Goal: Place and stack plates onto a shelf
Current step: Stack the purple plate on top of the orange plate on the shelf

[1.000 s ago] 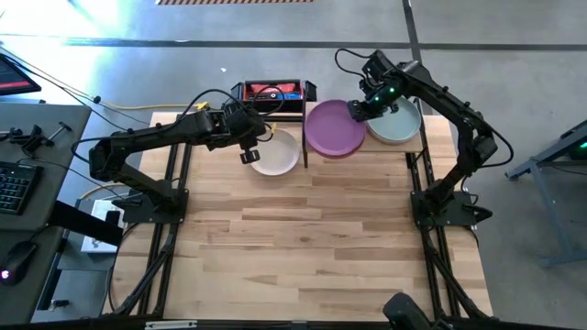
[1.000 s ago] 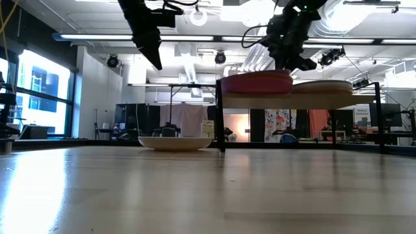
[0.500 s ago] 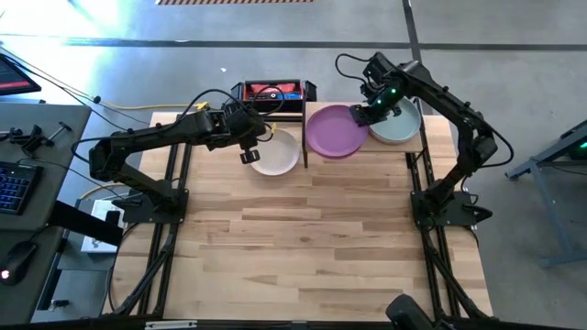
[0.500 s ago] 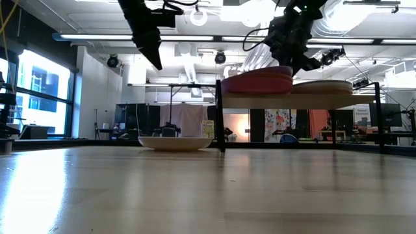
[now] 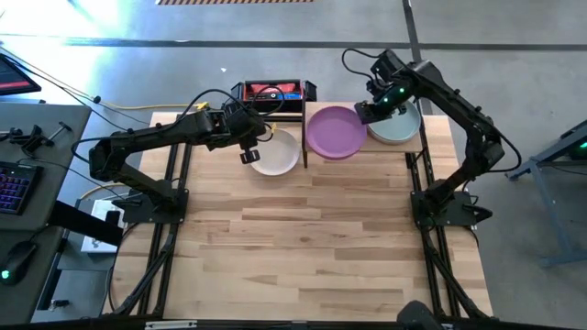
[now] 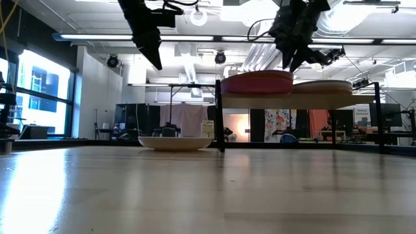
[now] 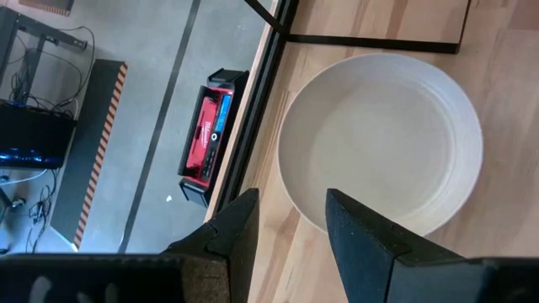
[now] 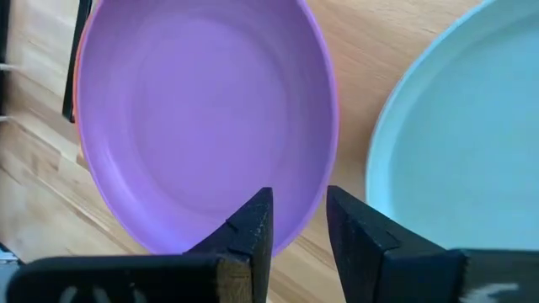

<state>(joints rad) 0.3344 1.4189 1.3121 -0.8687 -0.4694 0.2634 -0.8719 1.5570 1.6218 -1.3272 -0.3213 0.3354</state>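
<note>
Look at the shelf (image 5: pixel 417 142) first: you have the purple plate (image 5: pixel 335 131) lying on its left half, on top of at least one more plate whose orange rim shows under it, and the pale teal plate (image 5: pixel 396 124) beside it on the right half. Your right gripper (image 5: pixel 365 113) hangs just above the gap between those two, fingers slightly apart — holding nothing. Left of the shelf, the cream-white plate (image 5: pixel 275 152) sits empty on the table (image 5: pixel 312 238); your left gripper (image 5: pixel 249 156) hovers over its edge, open and empty.
</note>
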